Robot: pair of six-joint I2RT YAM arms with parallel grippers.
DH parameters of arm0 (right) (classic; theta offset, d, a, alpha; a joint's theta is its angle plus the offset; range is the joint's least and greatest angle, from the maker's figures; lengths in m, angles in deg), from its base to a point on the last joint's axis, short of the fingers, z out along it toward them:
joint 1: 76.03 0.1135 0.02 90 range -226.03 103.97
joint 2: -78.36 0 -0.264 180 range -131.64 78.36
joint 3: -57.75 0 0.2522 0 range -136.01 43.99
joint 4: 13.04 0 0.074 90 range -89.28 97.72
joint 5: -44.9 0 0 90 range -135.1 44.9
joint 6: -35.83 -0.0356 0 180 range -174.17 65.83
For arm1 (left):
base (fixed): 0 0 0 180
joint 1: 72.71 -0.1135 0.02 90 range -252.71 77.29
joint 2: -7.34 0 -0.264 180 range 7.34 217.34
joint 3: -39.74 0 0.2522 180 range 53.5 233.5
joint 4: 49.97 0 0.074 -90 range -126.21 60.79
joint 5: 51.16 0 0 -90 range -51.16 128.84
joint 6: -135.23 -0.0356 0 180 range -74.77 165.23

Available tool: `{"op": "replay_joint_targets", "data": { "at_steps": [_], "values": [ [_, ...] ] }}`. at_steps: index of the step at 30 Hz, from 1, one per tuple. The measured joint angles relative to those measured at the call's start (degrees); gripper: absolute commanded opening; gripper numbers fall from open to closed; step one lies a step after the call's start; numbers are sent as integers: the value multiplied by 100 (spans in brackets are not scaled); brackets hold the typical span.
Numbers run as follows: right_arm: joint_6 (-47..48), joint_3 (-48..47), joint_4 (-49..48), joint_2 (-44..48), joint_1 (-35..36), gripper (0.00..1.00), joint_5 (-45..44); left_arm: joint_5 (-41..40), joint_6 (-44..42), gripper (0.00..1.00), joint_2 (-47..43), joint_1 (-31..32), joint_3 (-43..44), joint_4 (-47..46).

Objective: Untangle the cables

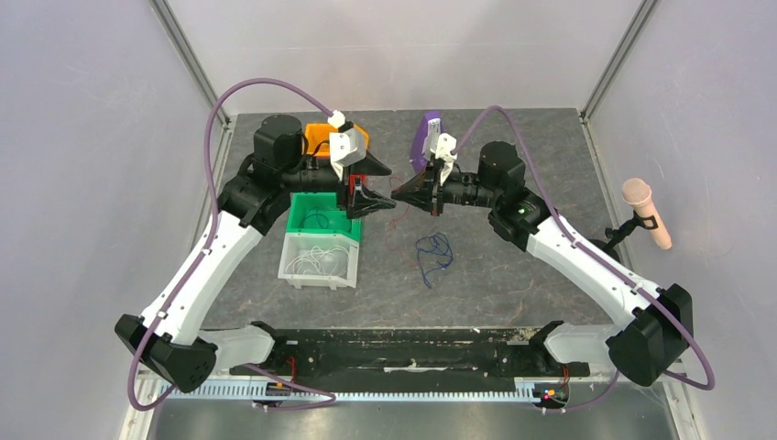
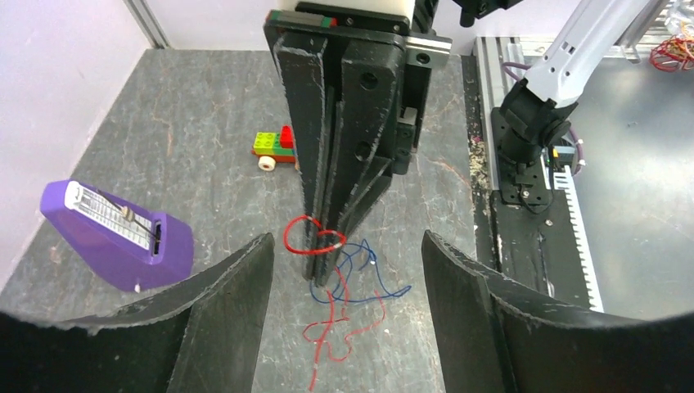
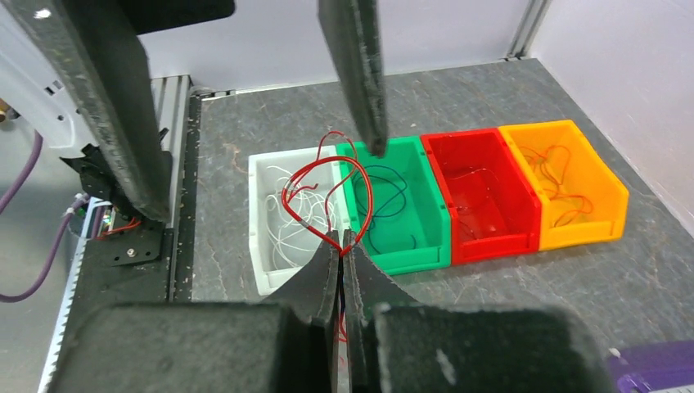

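My right gripper (image 3: 343, 246) is shut on a red cable (image 3: 366, 192), whose loop rises in front of its tips. In the left wrist view the same loop (image 2: 296, 246) sticks out of the shut right gripper (image 2: 326, 274), and the rest of the red cable trails down to the table (image 2: 340, 327). A blue cable (image 2: 378, 282) lies loose on the table beside it, and shows in the top view (image 1: 432, 252). My left gripper (image 2: 345, 237) is open and empty, its fingers (image 3: 360, 78) on either side of the right gripper's tip (image 1: 397, 192).
Four bins stand in a row: white (image 3: 262, 246) with white cables, green (image 3: 409, 250) with dark cables, red (image 3: 491, 237), and orange (image 3: 585, 229) with red cables. A purple metronome (image 2: 114, 237) and a small brick toy (image 2: 274, 149) stand at the back.
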Motion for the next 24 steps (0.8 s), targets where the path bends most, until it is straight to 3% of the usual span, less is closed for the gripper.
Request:
{"op": "replay_joint_targets", "data": {
  "at_steps": [4,18,24],
  "values": [
    [-50,0,4,0,59,0,122,20,-74,74,44,-2,-2,-157],
    [-63,0,7,2,120,0,251,343,125,50,223,0,-4,-413],
    [-68,0,2,2,120,0,334,439,103,56,254,0,-4,-291]
  ]
}}
